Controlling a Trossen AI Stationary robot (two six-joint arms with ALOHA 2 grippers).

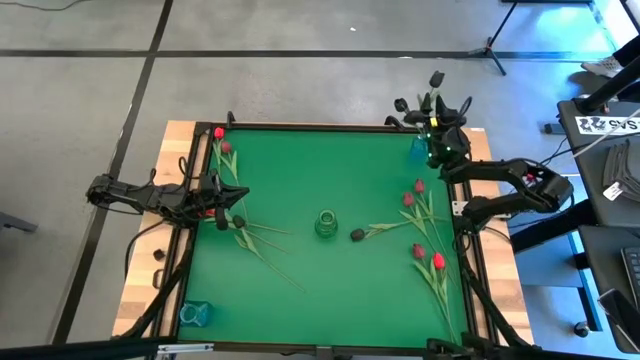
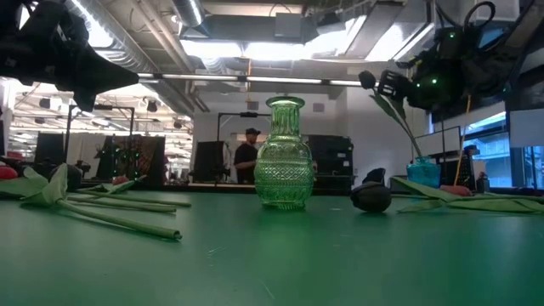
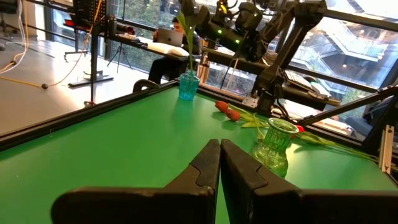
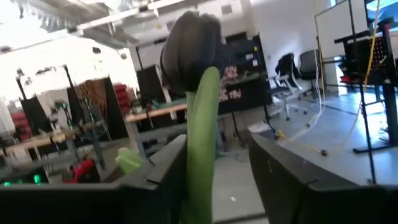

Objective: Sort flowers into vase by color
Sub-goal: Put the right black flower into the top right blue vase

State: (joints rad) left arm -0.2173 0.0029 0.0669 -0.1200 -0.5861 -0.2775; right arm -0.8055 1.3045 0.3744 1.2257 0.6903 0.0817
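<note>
The green glass vase (image 1: pixel 326 223) stands upright near the middle of the green table (image 1: pixel 300 170); it is bulbous, with a diamond-cut pattern on the body and a ribbed neck flaring to an open mouth. A smaller blue glass vase (image 1: pixel 418 150) stands at the table's far right corner, and another blue glass vessel (image 1: pixel 195 313) sits near the left front corner.

The right gripper (image 1: pixel 437 108) is raised over the far right corner, above the blue vase, and has let go of a black tulip (image 4: pixel 189 53), its open fingers still around the thick green stem, the dark rounded head above the fingers.

The left gripper (image 3: pixel 219 168) is raised at the table's left edge, pointed toward the centre, its fingers pressed together on nothing.

Red tulips (image 1: pixel 428 252) with thin stems and long leaves lie flat on the right side. A black tulip head (image 1: pixel 357 235) lies just beside the green vase. More tulips (image 1: pixel 232 215) lie near the left gripper.
</note>
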